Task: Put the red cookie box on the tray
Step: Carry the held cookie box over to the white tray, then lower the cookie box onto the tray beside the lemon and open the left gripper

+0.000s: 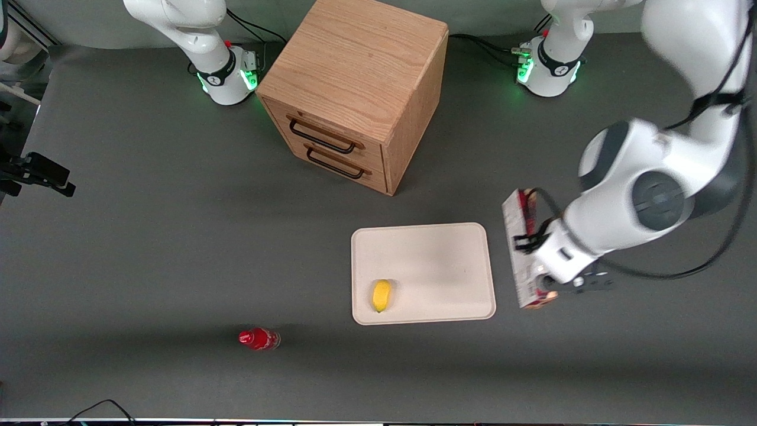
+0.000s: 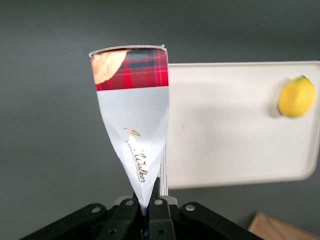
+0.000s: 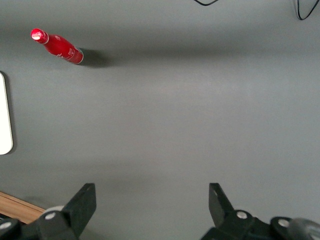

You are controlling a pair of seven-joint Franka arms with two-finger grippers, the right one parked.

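The red cookie box [image 1: 523,248] is held on edge by my left gripper [image 1: 535,254], above the table just beside the tray [image 1: 437,248], toward the working arm's end. In the left wrist view the gripper [image 2: 148,207] is shut on the box [image 2: 134,105], whose red tartan end and white text panel face the camera. The cream-white tray [image 2: 235,130] lies flat beside the box. A yellow lemon [image 1: 382,295] lies on the tray near its front-camera edge; it also shows in the left wrist view [image 2: 297,96].
A wooden drawer cabinet [image 1: 355,89] with two drawers stands farther from the front camera than the tray. A small red bottle [image 1: 258,339] lies on the table toward the parked arm's end, nearer the camera; it also shows in the right wrist view [image 3: 58,47].
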